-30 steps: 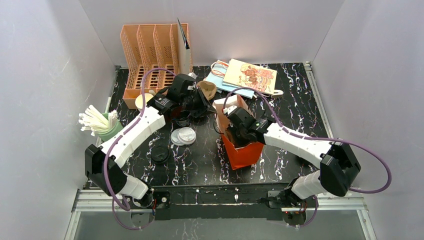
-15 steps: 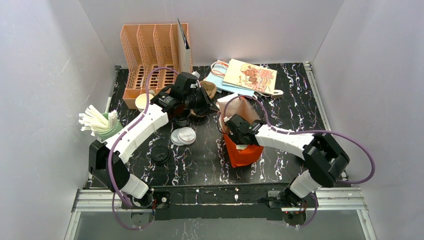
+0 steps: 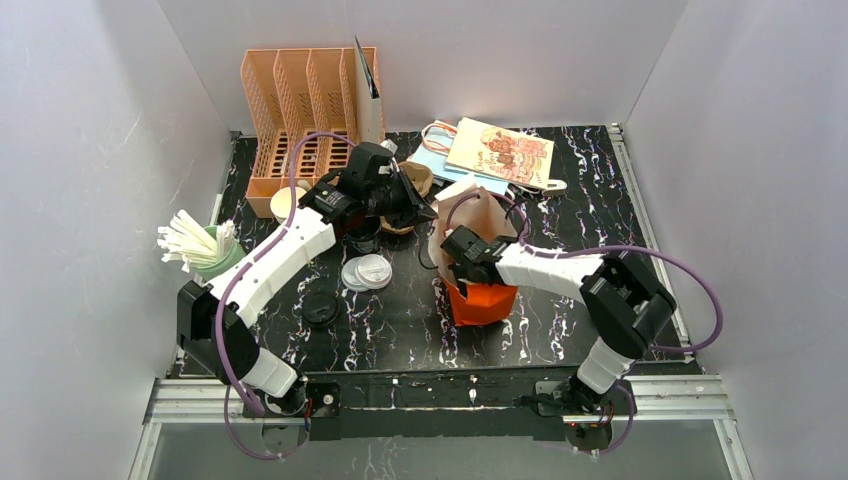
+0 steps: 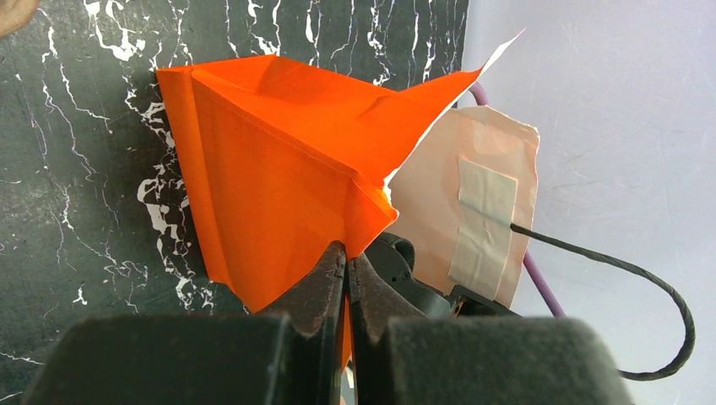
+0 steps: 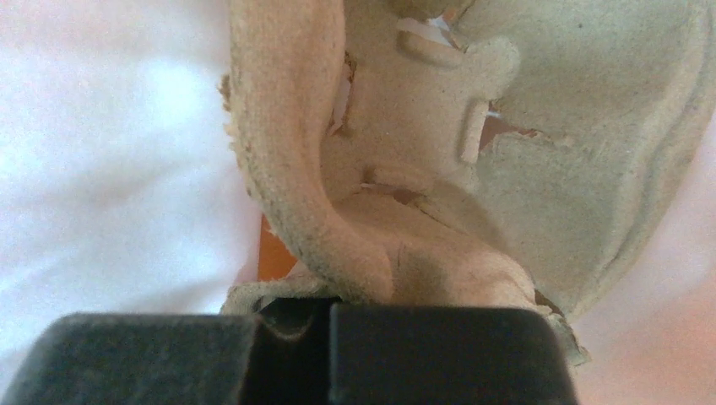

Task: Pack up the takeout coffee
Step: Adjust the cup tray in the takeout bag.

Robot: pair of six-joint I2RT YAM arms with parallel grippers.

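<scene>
The takeout coffee, a brown kraft cup [image 3: 285, 203] with a white inside, stands beside the orange rack, away from both grippers. An orange paper bag [image 3: 480, 300] stands mid-table, its pale inner wall [image 3: 470, 215] turned up. My left gripper [image 3: 420, 205] is shut on the bag's top edge; the left wrist view shows the orange bag [image 4: 279, 169] pinched in the left gripper [image 4: 347, 257]. My right gripper [image 3: 468, 255] is down in the bag's mouth. In its wrist view the right gripper [image 5: 329, 308] is shut on the rim of a pulp cup carrier [image 5: 439, 169].
A black cup [image 3: 364, 236] sits under the left arm, and another brown paper piece [image 3: 420, 178] lies behind the left gripper. Clear lids [image 3: 366, 272] and a black lid [image 3: 320, 308] lie on the table. There is a green holder of white sticks [image 3: 205, 250], an orange rack [image 3: 300, 110] and printed bags [image 3: 498, 150].
The right arm has swung left, folded at the elbow and sunk deeper into the bag. The bag's mouth has spread and tipped back. The left gripper has shifted slightly right with the edge.
</scene>
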